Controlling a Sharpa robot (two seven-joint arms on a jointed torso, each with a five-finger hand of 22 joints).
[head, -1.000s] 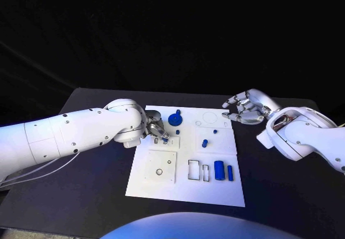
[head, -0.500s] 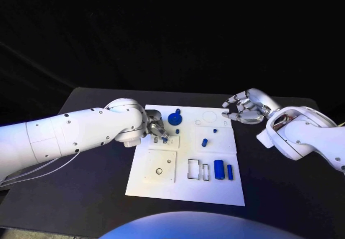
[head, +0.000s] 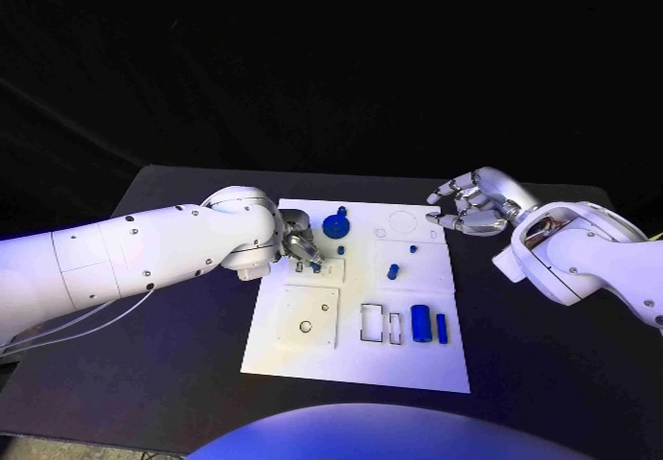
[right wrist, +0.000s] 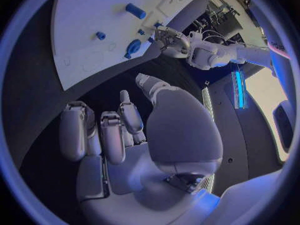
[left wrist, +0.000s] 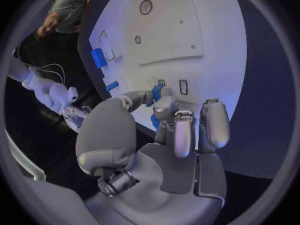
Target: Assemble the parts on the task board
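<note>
The white task board (head: pixel 311 359) lies in the middle of the black table. My left hand (head: pixel 300 249) is over the board's upper left area and pinches a small blue part (head: pixel 315 267) (left wrist: pixel 156 92) between thumb and a finger, just above two small slots (left wrist: pixel 183 86). A round blue part with a knob (head: pixel 336 228) stands close beyond it. My right hand (head: pixel 472 205) hovers off the board's far right corner, fingers curled in with nothing in them (right wrist: pixel 119 135).
Other blue parts stand on the board: a small peg (head: pixel 412 252), a short piece (head: pixel 393 271), a thick cylinder (head: pixel 420 320) and a slim bar (head: pixel 443 330) beside empty rectangular slots (head: pixel 373 324). Bare black table (head: pixel 553 364) surrounds the board.
Nothing has visibly moved apart from a slight shift of the whole view; my left hand still pinches the small blue part at the same spot.
</note>
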